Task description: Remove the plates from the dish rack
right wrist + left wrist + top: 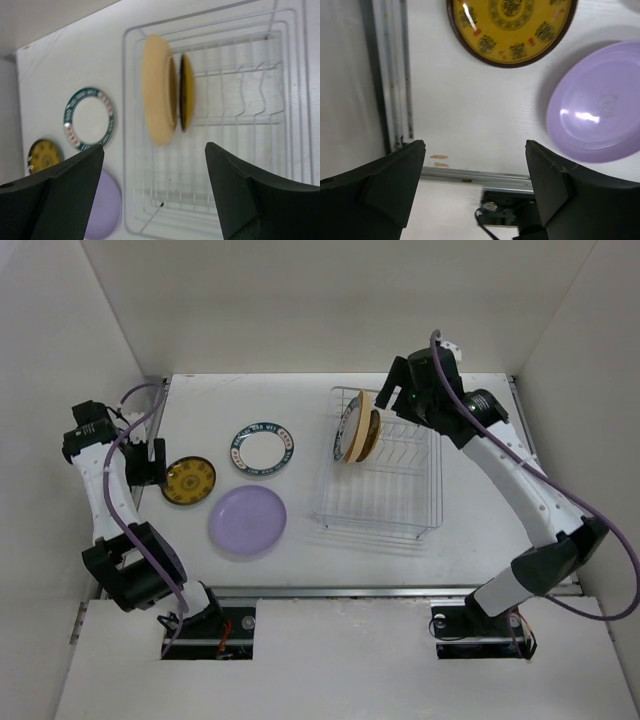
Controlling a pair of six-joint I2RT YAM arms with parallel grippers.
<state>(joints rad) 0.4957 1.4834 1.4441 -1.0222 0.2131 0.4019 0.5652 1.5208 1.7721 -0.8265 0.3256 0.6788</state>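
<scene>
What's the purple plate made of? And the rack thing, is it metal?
The purple plate is probably plastic, smooth and slightly glossy with soft light spots; glazed ceramic is possible. The dish rack is thin wire, likely metal with a silvery-white finish; the table shows through its bars.

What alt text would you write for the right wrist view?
A pale yellow plate and a mustard plate stand upright side by side in the dish rack, seen between the fingers of the open right tool. Three plates lie on the table beside the rack.
</scene>
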